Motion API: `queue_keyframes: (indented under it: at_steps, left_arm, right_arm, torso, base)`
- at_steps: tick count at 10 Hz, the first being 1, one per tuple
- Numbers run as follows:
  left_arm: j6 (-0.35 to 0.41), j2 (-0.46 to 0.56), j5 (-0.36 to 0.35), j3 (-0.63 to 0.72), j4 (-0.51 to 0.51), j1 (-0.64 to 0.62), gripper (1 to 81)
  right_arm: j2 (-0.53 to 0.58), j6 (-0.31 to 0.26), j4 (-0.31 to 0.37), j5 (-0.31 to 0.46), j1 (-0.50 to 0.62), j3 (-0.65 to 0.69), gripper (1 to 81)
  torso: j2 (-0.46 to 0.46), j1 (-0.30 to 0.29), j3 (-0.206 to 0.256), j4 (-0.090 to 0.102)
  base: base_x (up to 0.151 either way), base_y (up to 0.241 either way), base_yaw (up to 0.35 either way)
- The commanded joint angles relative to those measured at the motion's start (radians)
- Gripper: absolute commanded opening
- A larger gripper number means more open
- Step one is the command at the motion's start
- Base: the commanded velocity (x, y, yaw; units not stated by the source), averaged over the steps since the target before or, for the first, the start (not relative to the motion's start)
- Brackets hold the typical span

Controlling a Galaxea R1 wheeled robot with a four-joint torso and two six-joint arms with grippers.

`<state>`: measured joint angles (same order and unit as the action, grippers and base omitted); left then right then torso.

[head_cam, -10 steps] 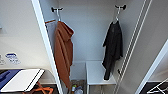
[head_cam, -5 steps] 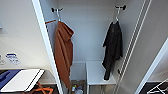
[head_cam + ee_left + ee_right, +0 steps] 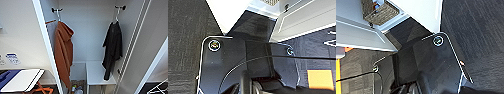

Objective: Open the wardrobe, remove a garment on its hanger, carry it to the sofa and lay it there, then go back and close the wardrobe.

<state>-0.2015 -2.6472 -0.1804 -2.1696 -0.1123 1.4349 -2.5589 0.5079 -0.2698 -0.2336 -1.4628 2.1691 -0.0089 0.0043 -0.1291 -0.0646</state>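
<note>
1. While you are facing the open wardrobe [image 3: 95, 37], the garment [image 3: 113, 48] is hanging on its hanger from a hook [image 3: 120, 8] at the upper right inside, above a white shelf [image 3: 97, 72].
2. You are risking a snag: the limp black cloth is hanging close beside the wardrobe's right wall, and a careless lift could be pulling it off the hanger.
3. You are also working near the orange-rust hooded garment [image 3: 63, 50] on the left; do not mistake it.
4. Both wrist views are looking down at dark floor, so I cannot tell how either pincer's fingers are standing or whether anything is held.
5. Small items at the wardrobe's bottom are staying too blurred to name.
</note>
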Motion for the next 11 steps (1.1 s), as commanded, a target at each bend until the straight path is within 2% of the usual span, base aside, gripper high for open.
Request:
queue_keyframes:
  at_steps: [1, 2, 4, 6, 8, 11]
  left_arm:
    - [-0.001, -0.082, 0.101, -0.115, -0.027, -0.012, 81.1]
    - [0.001, -0.099, 0.105, -0.139, -0.027, -0.007, 81.1]
    - [0.002, -0.114, 0.105, -0.157, -0.027, 0.000, 81.1]
    - [0.004, -0.119, 0.105, -0.156, -0.027, 0.000, 81.1]
    - [0.004, -0.123, 0.105, -0.158, -0.027, 0.000, 81.1]
    - [0.004, -0.131, 0.096, -0.153, -0.027, -0.003, 81.1]
  right_arm:
    - [-0.111, -0.002, -0.040, 0.108, 0.000, 0.130, 81.1]
    - [-0.155, 0.000, -0.067, 0.117, -0.005, 0.168, 81.1]
    - [-0.236, -0.002, -0.077, 0.139, -0.011, 0.276, 81.1]
    - [-0.285, -0.002, -0.101, 0.139, -0.020, 0.328, 81.1]
    - [-0.293, -0.003, -0.103, 0.139, -0.022, 0.328, 81.1]
    - [-0.295, -0.002, -0.103, 0.136, -0.023, 0.320, 81.1]
  torso:
    - [0.000, 0.000, 0.000, 0.000]
    - [0.000, 0.000, 0.000, 0.000]
    - [0.000, 0.000, 0.000, 0.000]
    - [0.000, 0.000, 0.001, 0.000]
    - [0.000, 0.000, 0.001, 0.000]
    - [-0.003, -0.004, 0.002, 0.000]
  base:
    - [0.000, 0.000, 0.000]
    - [0.000, 0.000, 0.000]
    - [0.000, 0.000, 0.000]
    - [-0.064, 0.000, 0.000]
    - [-0.073, 0.000, 0.000]
    - [0.000, 0.000, 0.000]
